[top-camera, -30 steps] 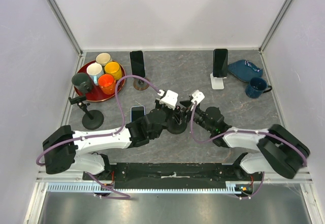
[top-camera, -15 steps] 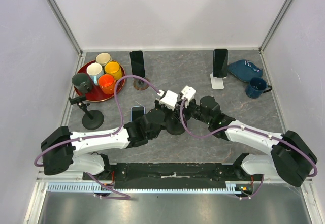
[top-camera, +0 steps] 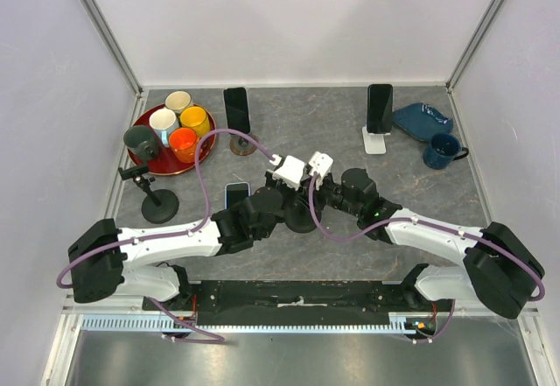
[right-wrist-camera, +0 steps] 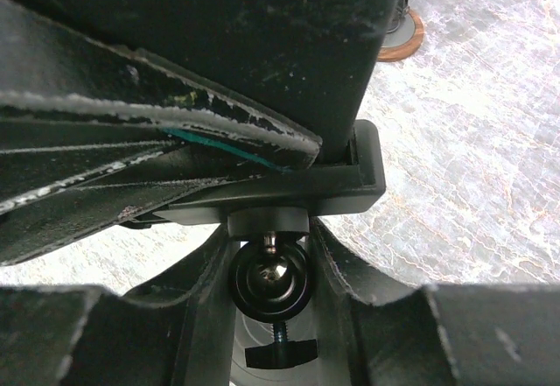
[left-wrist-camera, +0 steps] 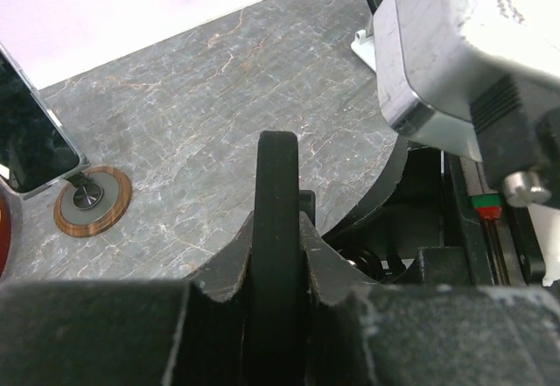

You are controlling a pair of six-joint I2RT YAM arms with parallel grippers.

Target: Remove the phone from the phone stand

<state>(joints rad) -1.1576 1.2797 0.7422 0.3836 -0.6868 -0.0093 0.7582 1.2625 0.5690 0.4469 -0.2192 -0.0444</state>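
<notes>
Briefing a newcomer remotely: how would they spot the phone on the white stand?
Look at the table's far right corner, left of the dark blue plate. The phone stands upright there on a white stand; the other upright phone, further left, sits on a round wooden base.

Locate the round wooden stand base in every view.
Top external: wooden base at the back, left of centre.
Left wrist: at the left edge, mid-height.
Right wrist: in the top right corner, partly cut off.
Shared landmark: the grey marbled table it stands on.
</notes>
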